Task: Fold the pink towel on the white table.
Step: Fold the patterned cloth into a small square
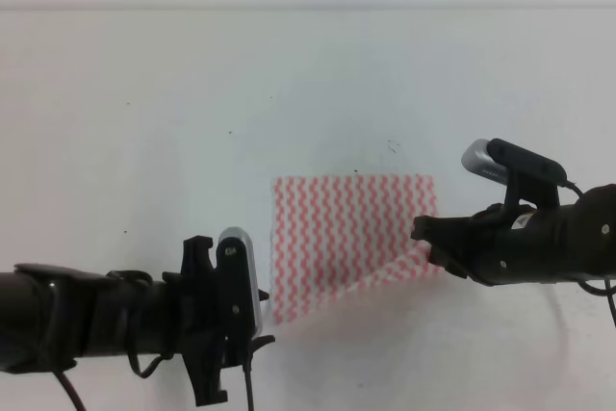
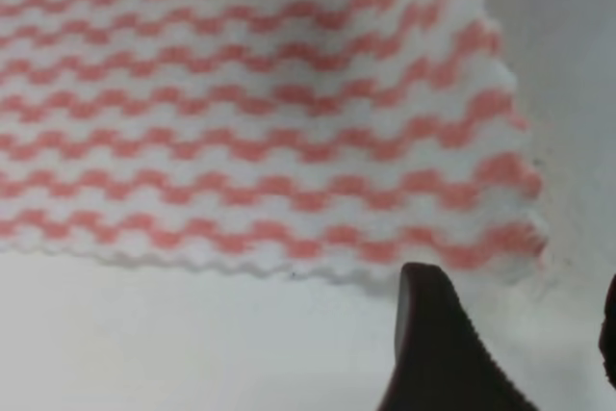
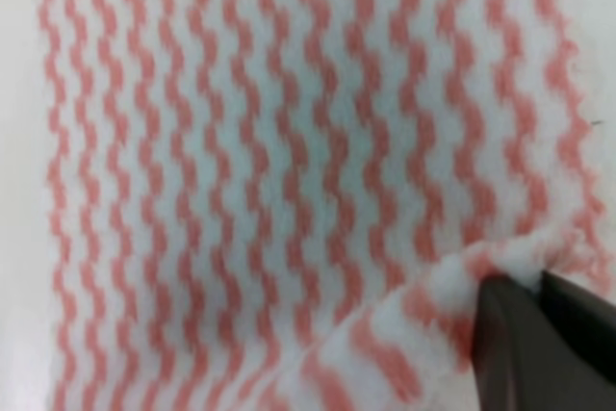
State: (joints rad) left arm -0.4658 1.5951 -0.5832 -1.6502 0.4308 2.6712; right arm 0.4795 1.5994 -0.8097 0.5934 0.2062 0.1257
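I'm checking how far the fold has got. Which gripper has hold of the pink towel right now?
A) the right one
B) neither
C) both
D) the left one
A: the right gripper has its jaws pinched on a lifted corner of the pink towel, while the left gripper sits beside the cloth's edge, not gripping it.

The pink towel (image 1: 351, 238) is the landmark. Behind it and to its left, bare counter (image 1: 144, 122) lies open for a pass. At its near-left corner the left end effector (image 1: 258, 334) and its arm block the way. At its right edge the right end effector (image 1: 428, 238) pinches the lifted corner, its arm barring the right side. Bare counter shows in front between the arms.
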